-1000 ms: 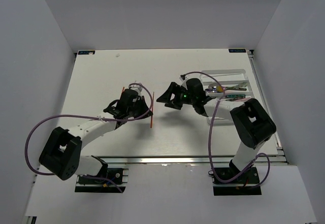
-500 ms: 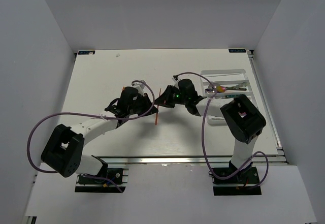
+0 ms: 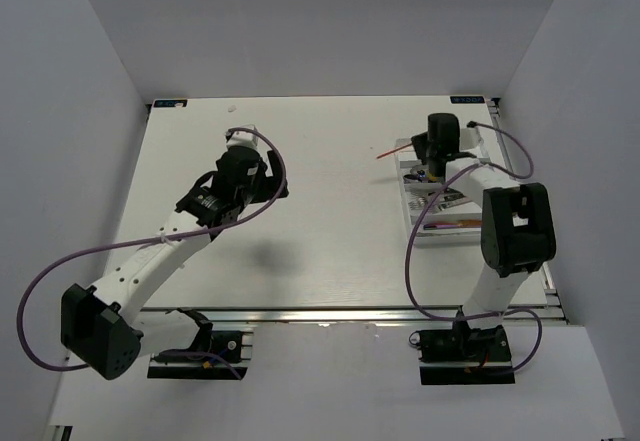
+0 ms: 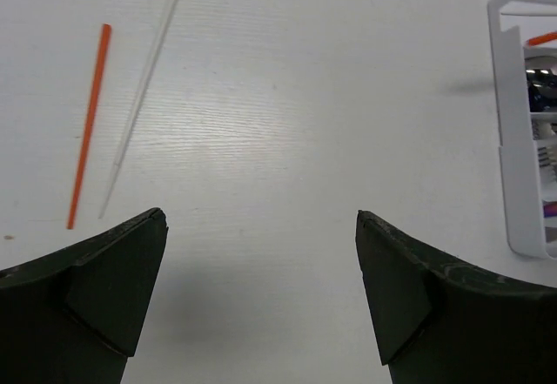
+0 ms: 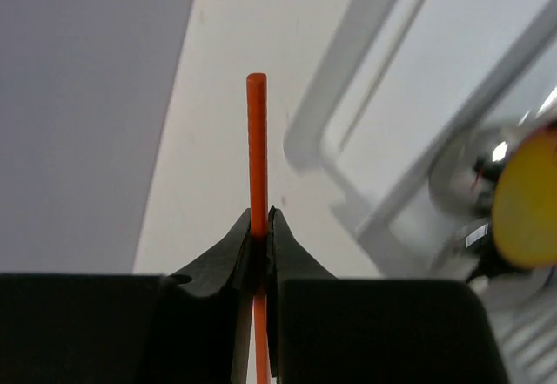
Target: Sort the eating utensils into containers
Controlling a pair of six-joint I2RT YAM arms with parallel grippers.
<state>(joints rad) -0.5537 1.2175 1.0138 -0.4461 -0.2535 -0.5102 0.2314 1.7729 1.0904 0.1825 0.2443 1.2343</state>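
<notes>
Red-orange chopstick [image 5: 256, 140] is clamped in the right fingers [image 5: 231, 249] over the tray [image 4: 502, 123] already holding cutlery [image 4: 538, 84], while the left fingers [image 4: 113, 271] gape above a loose orange chopstick [image 4: 89, 123] and a white chopstick [image 4: 139, 97] unsorted on the desk [image 4: 305, 97].

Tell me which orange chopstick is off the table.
The orange chopstick pinched in the right gripper; the other orange chopstick lies flat beside the white chopstick.

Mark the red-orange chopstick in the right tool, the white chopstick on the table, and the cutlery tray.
red-orange chopstick [image 5: 256, 140], right wrist view, exposed upper shaft.
white chopstick [image 4: 144, 88], left wrist view, middle of the shaft.
cutlery tray [image 4: 513, 192], left wrist view, its white side wall.
</notes>
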